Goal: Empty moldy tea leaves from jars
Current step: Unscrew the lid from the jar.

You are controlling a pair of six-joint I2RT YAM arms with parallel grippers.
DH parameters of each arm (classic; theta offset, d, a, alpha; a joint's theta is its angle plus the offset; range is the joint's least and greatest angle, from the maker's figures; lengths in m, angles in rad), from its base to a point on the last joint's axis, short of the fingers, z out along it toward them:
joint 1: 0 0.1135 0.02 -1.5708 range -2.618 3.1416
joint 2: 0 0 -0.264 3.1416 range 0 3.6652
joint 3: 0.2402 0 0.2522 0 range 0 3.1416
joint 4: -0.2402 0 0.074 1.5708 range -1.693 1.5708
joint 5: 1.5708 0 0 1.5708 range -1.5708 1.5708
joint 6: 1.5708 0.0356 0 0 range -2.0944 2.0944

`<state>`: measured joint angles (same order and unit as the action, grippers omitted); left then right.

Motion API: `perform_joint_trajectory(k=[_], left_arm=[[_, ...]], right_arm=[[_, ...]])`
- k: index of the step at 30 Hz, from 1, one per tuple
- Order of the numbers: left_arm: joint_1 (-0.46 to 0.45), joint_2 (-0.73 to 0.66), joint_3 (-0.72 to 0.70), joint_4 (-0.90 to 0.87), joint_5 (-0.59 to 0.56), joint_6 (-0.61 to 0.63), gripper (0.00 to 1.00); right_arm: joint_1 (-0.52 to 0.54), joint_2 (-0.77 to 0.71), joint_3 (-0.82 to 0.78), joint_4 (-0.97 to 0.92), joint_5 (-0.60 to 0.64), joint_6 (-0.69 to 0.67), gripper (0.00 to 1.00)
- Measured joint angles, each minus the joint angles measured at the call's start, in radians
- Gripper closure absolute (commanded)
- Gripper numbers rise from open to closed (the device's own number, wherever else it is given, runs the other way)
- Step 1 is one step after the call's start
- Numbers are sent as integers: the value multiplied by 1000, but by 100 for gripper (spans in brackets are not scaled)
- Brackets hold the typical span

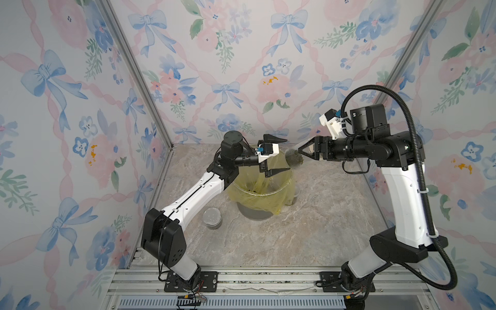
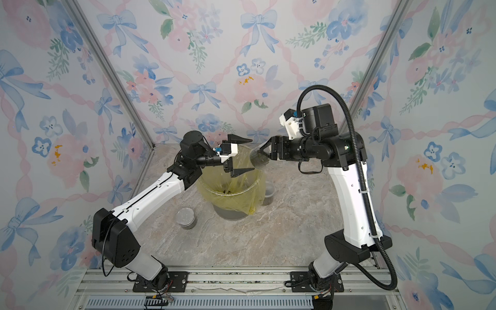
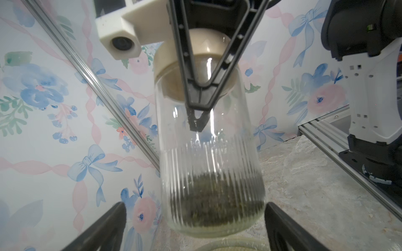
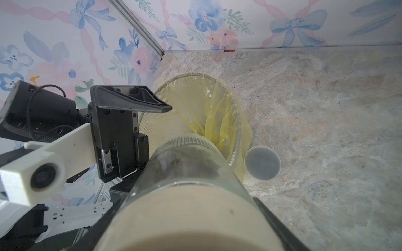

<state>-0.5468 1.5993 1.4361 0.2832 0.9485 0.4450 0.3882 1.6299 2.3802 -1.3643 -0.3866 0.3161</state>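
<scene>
Find the small clear cylindrical jar with ribbed walls [image 3: 211, 165] lying on its side in the air by the right rim of the large round bin lined with a yellow translucent plastic bag [image 1: 253, 213]; gripped at its capped end by the right gripper [image 1: 300, 153], jaws still wide around it, with the flat tan round lid [image 4: 185, 217] still on; note the dark brownish-green crumbly tea leaves [image 3: 215, 195] heaped against the closed base, facing left; see the left gripper [image 1: 287, 154] above the bin, jaws spread wide, holding nothing, flanking that base and seemingly clear of it (a receiving pose, probably); count a second clear jar [image 1: 212, 218] on the marbled tabletop [image 1: 322, 228] near-left of the bin and a third clear jar [image 1: 295, 192] just beside its right wall; cannot tell their contents. Beware of smooth glass slipping during a twist or handover, dropping onto the rim and tipping the bin; beware too of uncapping with the mouth pointing right, away from the bin, scattering leaves across the table.
</scene>
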Motion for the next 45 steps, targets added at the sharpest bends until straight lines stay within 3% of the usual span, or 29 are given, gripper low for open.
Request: perform_joint_trajectory(k=[11,20,36,45], left_arm=[[-30,40,60,6,24,-3,2],[-47,87,89,37,-16,-36,6],[-55,93,104,51,-28,-57,11],[-56,95,114,51,-35,-65,46]], right_arm=[[0,27,-4,56,-53,25,65],[0,-3,-133,160,-100,65,66],[-1,-43,-178,228,-126,97,69],[-3,-67,-212,263,-126,111,67]])
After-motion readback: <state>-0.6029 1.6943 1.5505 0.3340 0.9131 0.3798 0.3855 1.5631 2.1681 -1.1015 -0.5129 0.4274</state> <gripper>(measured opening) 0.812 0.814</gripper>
